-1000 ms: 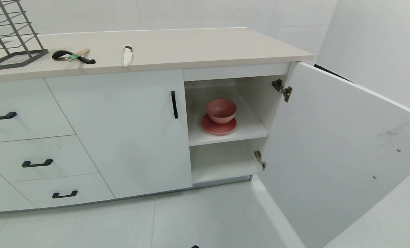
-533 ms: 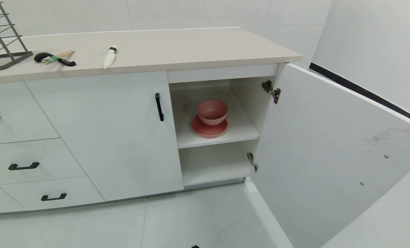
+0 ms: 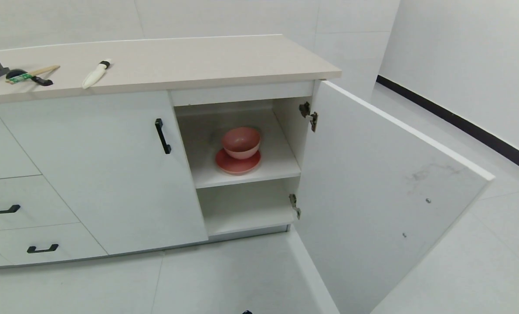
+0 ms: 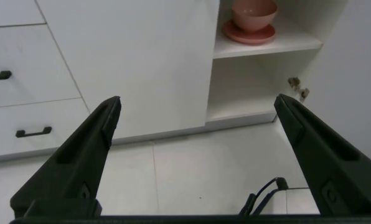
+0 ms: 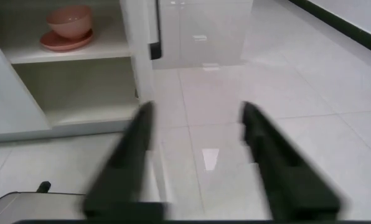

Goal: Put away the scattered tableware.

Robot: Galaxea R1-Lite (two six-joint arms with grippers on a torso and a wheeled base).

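Pink bowl point(image 3: 241, 141) sits upright on its plate point(image 3: 237, 165); white knife point(image 3: 96, 74) lies slantwise on the counter point(image 3: 198, 61), banded end seemingly rearward. Left gripper point(image 4: 197, 102) gapes wide, right gripper point(image 5: 198, 109) is half-closed and closing, both empty.

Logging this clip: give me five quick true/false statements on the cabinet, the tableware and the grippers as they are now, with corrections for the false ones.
1. The pink bowl sits on the red plate on the cabinet's upper shelf. True.
2. The right-hand cabinet door is closed. False: it stands wide open.
3. The left gripper holds a spoon. False: it is open and empty.
4. A white utensil and a black spoon lie on the countertop. True.
5. The pink bowl is upside down. False: it stands upright, with its opening up.
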